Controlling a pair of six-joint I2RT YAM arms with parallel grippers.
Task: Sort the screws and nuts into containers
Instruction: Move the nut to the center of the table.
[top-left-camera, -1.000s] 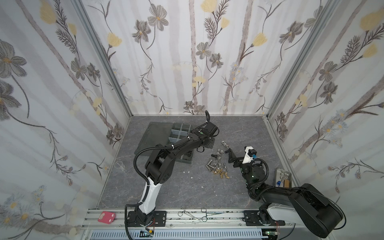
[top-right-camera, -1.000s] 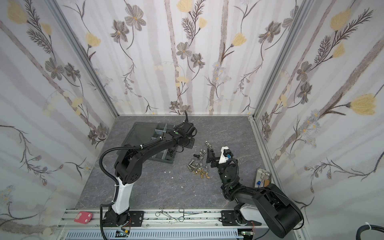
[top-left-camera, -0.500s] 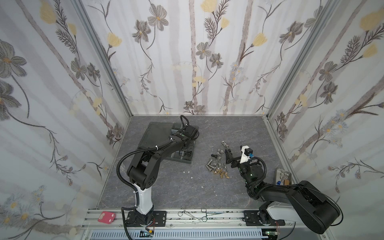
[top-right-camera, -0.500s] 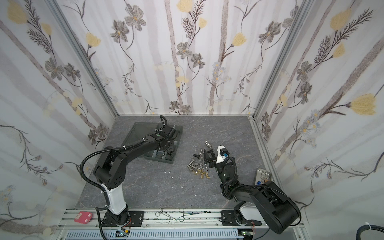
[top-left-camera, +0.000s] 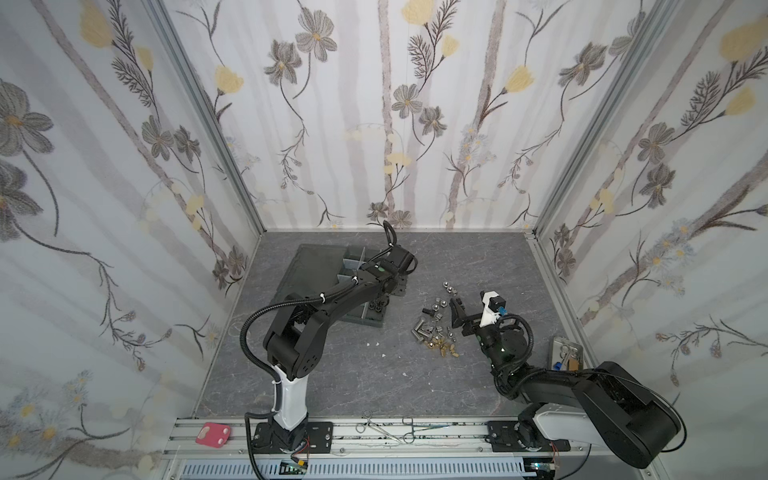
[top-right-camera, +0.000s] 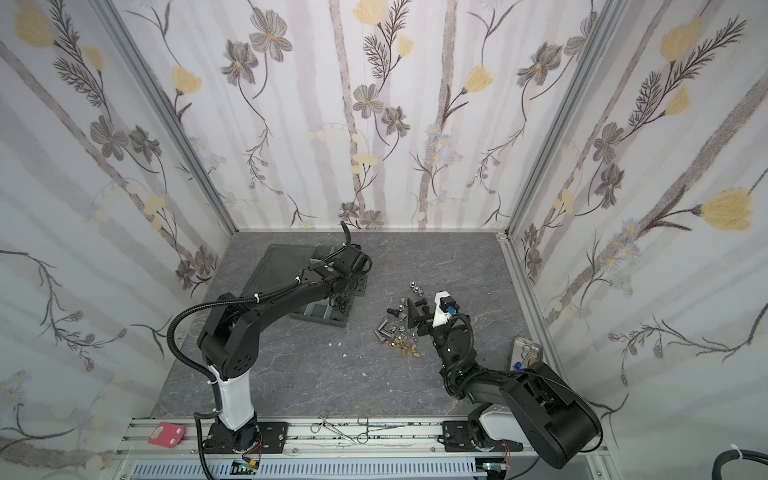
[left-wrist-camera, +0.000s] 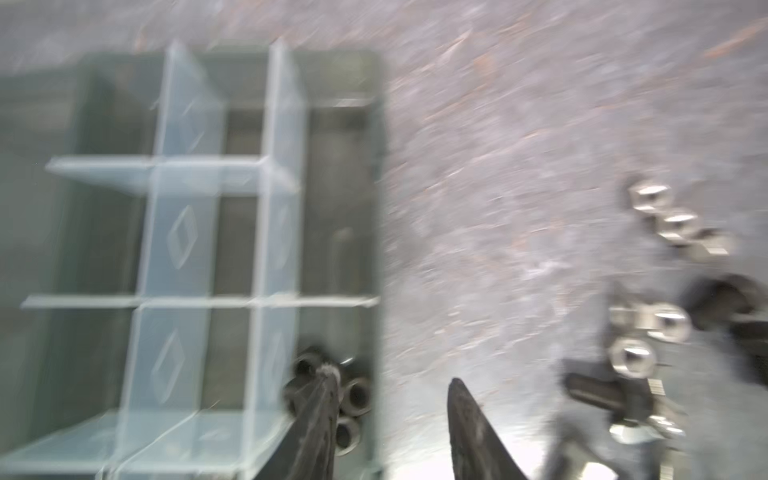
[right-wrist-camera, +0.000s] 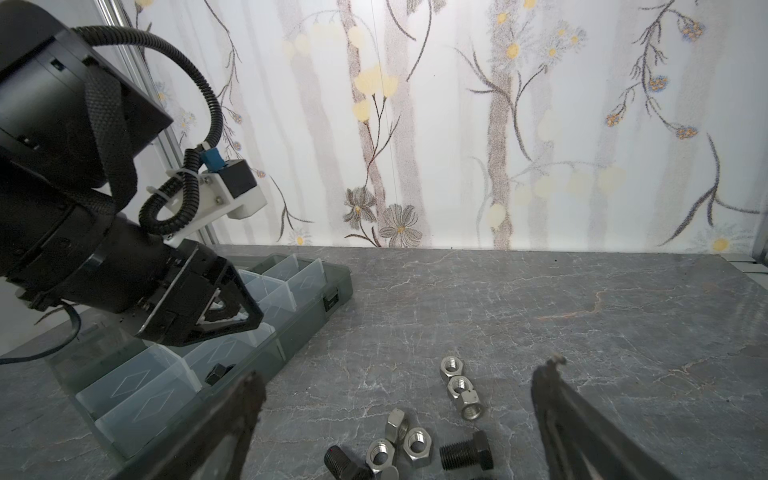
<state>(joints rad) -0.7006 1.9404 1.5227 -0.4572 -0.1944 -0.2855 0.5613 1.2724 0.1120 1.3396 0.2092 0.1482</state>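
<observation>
Left gripper (left-wrist-camera: 390, 419) parted, empty, at organizer box (left-wrist-camera: 373, 187) edge. Right gripper (right-wrist-camera: 399, 378) wide over silver nuts (right-wrist-camera: 457, 386): straddle 1, then close.

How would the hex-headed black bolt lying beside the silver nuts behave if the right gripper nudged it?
The black bolt lies on its threaded shank, so a push would probably roll it in an arc around its wider head. It looks solid metal: likely stiff, heavy for its size.
</observation>
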